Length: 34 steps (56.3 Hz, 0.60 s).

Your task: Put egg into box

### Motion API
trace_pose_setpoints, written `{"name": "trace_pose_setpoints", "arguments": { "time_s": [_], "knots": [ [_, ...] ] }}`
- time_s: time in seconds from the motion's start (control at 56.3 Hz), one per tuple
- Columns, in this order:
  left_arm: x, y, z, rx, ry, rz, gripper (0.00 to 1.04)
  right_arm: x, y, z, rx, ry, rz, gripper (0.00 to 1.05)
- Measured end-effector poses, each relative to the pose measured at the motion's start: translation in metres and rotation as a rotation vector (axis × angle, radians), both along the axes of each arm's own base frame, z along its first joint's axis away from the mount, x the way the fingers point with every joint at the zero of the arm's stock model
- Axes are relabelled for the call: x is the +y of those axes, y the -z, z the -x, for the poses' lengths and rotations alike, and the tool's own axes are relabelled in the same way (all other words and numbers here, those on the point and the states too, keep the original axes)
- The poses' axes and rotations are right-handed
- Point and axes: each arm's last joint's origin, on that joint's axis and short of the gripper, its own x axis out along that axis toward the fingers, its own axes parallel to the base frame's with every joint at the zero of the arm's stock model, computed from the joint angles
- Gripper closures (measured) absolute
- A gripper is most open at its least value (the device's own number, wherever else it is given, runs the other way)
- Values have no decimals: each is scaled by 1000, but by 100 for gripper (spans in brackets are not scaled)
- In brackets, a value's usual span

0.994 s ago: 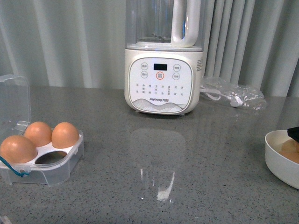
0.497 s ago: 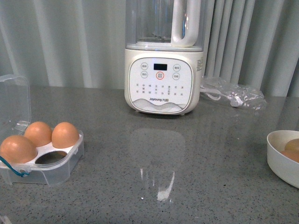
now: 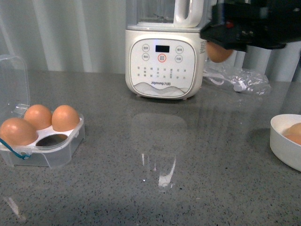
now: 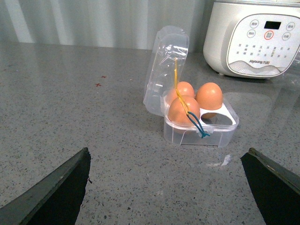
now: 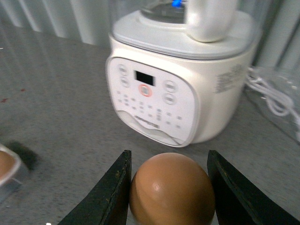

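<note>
Right gripper (image 5: pixel 171 187) is clamped on the egg (image 5: pixel 171 190), one finger (image 5: pixel 115 192) on each side, touching the shell. In the front view the egg (image 3: pixel 218 52) hangs under the dark arm, high above the counter (image 3: pixel 155 188), beside the upper right edge of the white machine (image 3: pixel 162 61). The arm is a blur there, so we read the grip from the right wrist view only. The egg is well apart from the box (image 3: pixel 61 153), which sits on the counter at far left. Its clear lid (image 3: pixel 14 84) stands up, open. We count three eggs (image 3: pixel 65 117) already in the box. The near-right slot (image 3: pixel 51 140) is empty. A blue-yellow cord (image 4: pixel 180 93) runs down the lid and over the front egg. Left gripper (image 4: pixel 168 154) is wide open and holds nothing. It hangs over the counter and faces the box (image 4: pixel 187 136). A white bowl (image 3: pixel 284 150) at far right holds what we take for another egg, probably, since it is cut off by the frame. A clear bag (image 3: pixel 244 80) with a white cable lies behind, right of the machine.
</note>
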Motion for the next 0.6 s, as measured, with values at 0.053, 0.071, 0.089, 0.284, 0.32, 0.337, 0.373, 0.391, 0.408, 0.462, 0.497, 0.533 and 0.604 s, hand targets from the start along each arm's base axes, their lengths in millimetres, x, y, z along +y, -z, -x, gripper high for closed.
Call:
{"name": "trace_pose_setpoints", "arguments": {
  "time_s": [0.053, 0.071, 0.089, 0.284, 0.32, 0.337, 0.373, 0.391, 0.408, 0.462, 0.497, 0.533, 0.604],
  "knots": [
    [0, 0, 0, 0, 0, 0, 7, 15, 2, -4, 9, -43, -6, 63],
    [0, 0, 0, 0, 0, 0, 7, 17, 2, -5, 11, -50, -6, 63],
    [0, 0, 0, 0, 0, 0, 7, 21, 3, -6, 13, -60, -6, 63],
    [0, 0, 0, 0, 0, 0, 7, 47, 10, -21, 35, -131, -11, 63],
    [0, 0, 0, 0, 0, 0, 7, 52, 12, -24, 39, -142, -12, 63],
    [0, 0, 0, 0, 0, 0, 7, 54, 12, -26, 40, -149, -13, 63],
    [0, 0, 0, 0, 0, 0, 7, 58, 13, -28, 41, -159, -13, 63],
    [0, 0, 0, 0, 0, 0, 7, 60, 13, -29, 42, -163, -13, 63],
    [0, 0, 0, 0, 0, 0, 7, 62, 14, -31, 42, -170, -14, 63],
    [0, 0, 0, 0, 0, 0, 7, 67, 15, -34, 46, -186, -17, 63],
    [0, 0, 0, 0, 0, 0, 7, 70, 15, -36, 49, -197, -20, 63],
    [0, 0, 0, 0, 0, 0, 7, 73, 16, -38, 52, -208, -22, 63],
    [0, 0, 0, 0, 0, 0, 7, 80, 17, -40, 58, -237, -27, 63]
  ]
}}
